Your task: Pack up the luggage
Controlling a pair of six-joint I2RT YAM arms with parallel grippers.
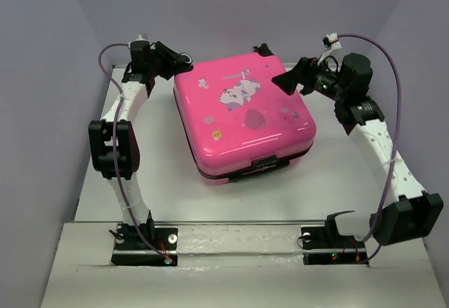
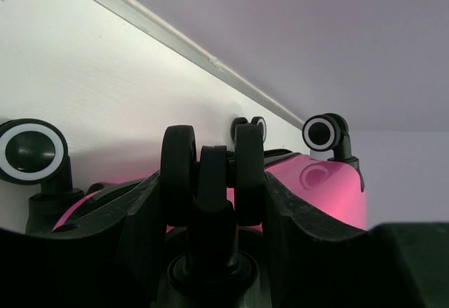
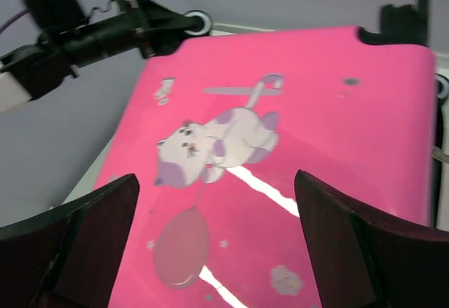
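The luggage (image 1: 242,115) lies flat and closed in the middle of the table, hot pink with a cartoon animal and balloon print. My left gripper (image 1: 181,61) sits at its far left corner. In the left wrist view my left gripper (image 2: 212,203) is shut on a black twin caster wheel (image 2: 212,175), both fingers against the wheel's sides, with the pink shell (image 2: 326,189) behind. My right gripper (image 1: 284,82) hangs open above the lid's far right part. In the right wrist view my right gripper (image 3: 217,217) has only the printed lid (image 3: 316,111) below it.
Three more caster wheels, one (image 2: 321,132) on the right, one (image 2: 28,151) on the left and one farther back between them, stick out from the case. Grey walls close in the table at the back and both sides. A metal rail (image 1: 231,227) with both arm bases runs along the near edge.
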